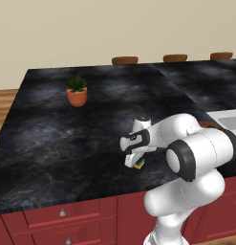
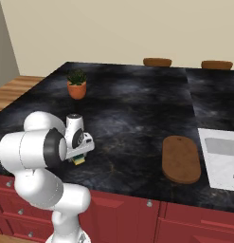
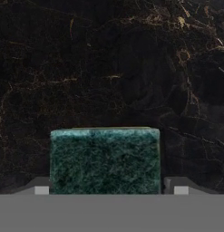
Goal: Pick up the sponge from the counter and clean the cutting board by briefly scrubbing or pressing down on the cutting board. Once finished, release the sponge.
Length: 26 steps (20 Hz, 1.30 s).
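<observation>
The sponge (image 3: 104, 161), dark green on top over a yellow base, lies flat on the black counter (image 1: 52, 139) near its front edge. My gripper (image 3: 109, 189) points down over it with a finger on each side. The left finger (image 3: 41, 188) sits against the sponge's side, while a thin gap shows at the right finger. From the base views the gripper (image 1: 134, 161) (image 2: 78, 157) covers most of the sponge (image 1: 139, 165) (image 2: 79, 161). The brown cutting board (image 2: 180, 159) lies well to the right, beside the sink; in the left base view my arm hides most of it.
A potted plant (image 1: 77, 91) (image 2: 76, 84) stands at the back left of the counter. A grey sink (image 2: 222, 156) is set in at the right. Brown chair backs show beyond the far edge. Red cabinet drawers (image 1: 62, 215) run below the front edge.
</observation>
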Motion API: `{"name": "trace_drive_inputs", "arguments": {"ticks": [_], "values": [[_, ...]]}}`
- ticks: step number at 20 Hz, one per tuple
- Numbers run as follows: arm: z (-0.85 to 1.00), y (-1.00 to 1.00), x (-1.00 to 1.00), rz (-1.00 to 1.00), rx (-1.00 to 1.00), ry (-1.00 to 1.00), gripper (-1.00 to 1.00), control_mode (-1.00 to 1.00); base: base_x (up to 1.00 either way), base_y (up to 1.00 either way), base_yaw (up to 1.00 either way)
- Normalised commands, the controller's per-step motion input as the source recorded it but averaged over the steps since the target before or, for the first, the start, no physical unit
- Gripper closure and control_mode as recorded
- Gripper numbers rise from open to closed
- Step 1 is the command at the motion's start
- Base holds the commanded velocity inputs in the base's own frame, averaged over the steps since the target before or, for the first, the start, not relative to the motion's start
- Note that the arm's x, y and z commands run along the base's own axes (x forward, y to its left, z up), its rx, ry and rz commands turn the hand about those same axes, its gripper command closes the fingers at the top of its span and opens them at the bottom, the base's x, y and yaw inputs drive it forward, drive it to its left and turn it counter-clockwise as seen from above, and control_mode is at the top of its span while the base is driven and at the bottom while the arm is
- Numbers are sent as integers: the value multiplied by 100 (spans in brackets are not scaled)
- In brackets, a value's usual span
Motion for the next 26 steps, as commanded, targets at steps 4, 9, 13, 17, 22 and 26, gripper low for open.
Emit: {"name": "trace_drive_inputs", "arguments": {"ticks": [4, 9, 13, 17, 22, 26], "values": [[0, 0, 0, 0, 0, 0, 100, -100, 0, 0, 0], [0, 0, 0, 0, 0, 0, 100, -100, 0, 0, 0], [0, 0, 0, 0, 0, 0, 100, -100, 0, 0, 0], [-1, -21, -5, 0, 0, -1, 100, -100, 0, 0, 0], [7, -12, -6, 0, 0, 1, 100, -100, 0, 0, 0], [36, -3, 0, -1, 0, 7, 100, -100, 0, 0, 0]]}}
